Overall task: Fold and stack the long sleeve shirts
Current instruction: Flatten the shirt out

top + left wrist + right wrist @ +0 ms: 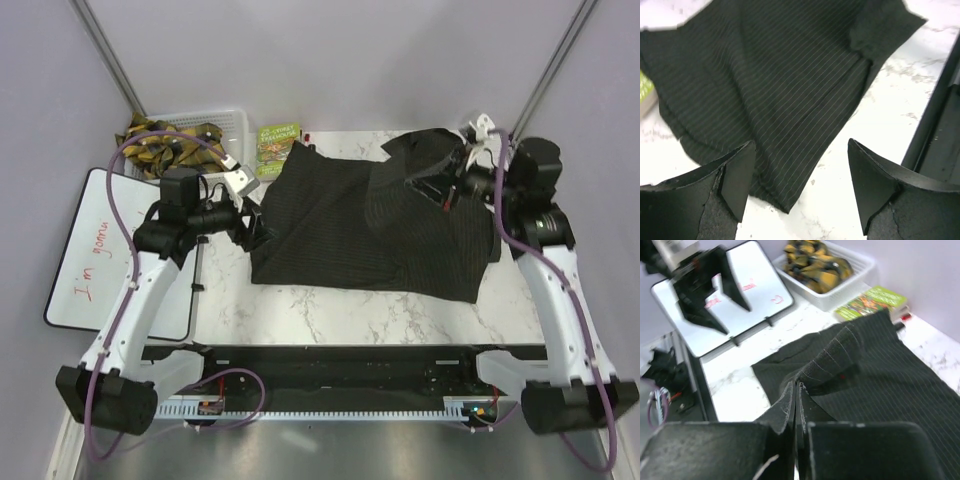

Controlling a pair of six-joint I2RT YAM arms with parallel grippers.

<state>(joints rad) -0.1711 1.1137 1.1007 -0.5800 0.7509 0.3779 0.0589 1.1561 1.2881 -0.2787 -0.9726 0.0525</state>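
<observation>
Pinched in right gripper jaws: limp, dark striped shirt fold. Left gripper jaws apart; grab centre-left hem.

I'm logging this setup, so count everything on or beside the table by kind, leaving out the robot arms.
Black shirt: 1
White basket of yellow-and-black cloth: 1
Green book: 1
Whiteboard: 1
Marker: at least 1
Total: at least 5
</observation>
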